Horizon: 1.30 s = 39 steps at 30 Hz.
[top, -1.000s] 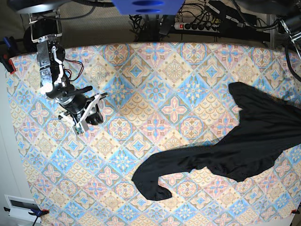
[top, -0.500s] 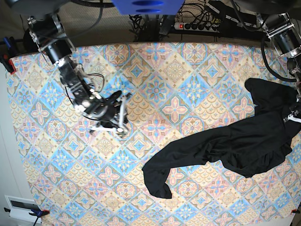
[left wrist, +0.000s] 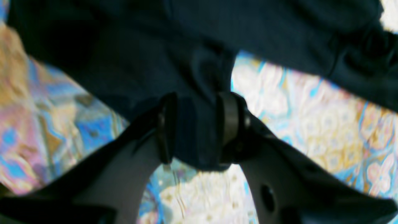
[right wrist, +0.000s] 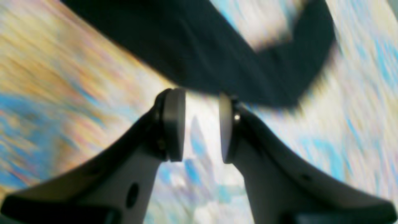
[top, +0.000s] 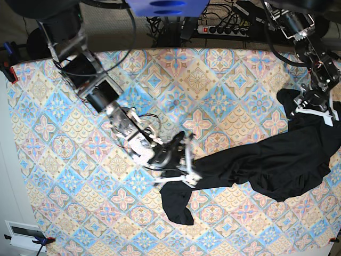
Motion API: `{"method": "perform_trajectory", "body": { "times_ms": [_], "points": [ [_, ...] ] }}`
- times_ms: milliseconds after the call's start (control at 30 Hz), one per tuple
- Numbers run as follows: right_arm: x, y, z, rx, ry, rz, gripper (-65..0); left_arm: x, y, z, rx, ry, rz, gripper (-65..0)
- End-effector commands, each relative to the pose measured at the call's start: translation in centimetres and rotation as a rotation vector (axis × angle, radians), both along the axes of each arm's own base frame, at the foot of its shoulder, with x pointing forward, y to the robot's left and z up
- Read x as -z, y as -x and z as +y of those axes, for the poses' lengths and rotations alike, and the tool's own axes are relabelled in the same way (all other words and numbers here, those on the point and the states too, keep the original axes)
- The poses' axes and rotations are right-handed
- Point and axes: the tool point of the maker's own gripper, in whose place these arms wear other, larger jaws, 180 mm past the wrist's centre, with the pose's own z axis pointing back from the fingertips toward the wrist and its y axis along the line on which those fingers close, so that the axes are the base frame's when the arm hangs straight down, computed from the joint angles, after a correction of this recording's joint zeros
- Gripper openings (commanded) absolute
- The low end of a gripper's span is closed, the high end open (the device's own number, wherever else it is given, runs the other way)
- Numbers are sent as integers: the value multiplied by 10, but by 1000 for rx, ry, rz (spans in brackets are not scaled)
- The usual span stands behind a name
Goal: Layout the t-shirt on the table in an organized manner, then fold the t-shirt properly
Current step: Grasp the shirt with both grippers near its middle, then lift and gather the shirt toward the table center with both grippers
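Stretching across the right half of the tabletop [top: 64,133], the t-shirt [top: 277,165] lies as a long black band, its long axis running from a bunched upper corner at the far right edge down and across to a sleeve end near the middle front. That axis is what the next move turns on, I'd say: each arm sits at one end of it. The left gripper [top: 315,109] is at the upper right corner of the cloth; the right gripper [top: 181,162] is at the sleeve end, just where the sleeve bends downward, and it's clearly the nearer arm for that sleeve.

Up close now: the left wrist view shows what the overhead can't, black fabric lying below and beyond the left gripper [left wrist: 195,126] pads, jaws parted and empty. The right wrist view, blurred with motion, shows the right gripper [right wrist: 202,124] with jaws parted and only patterned tabletop in the gap, the sleeve lying just beyond the tips, not yet caught. The overhead alone gives the whole garment's sprawl
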Motion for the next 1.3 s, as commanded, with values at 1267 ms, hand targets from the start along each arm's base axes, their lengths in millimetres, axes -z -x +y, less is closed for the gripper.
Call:
{"method": "perform_trajectory", "body": {
  "times_ms": [1267],
  "points": [
    [-7, 3, 5, 2, 36, -92, -296, 0, -214, -78, 159, -122, -183, -439]
  ]
}}
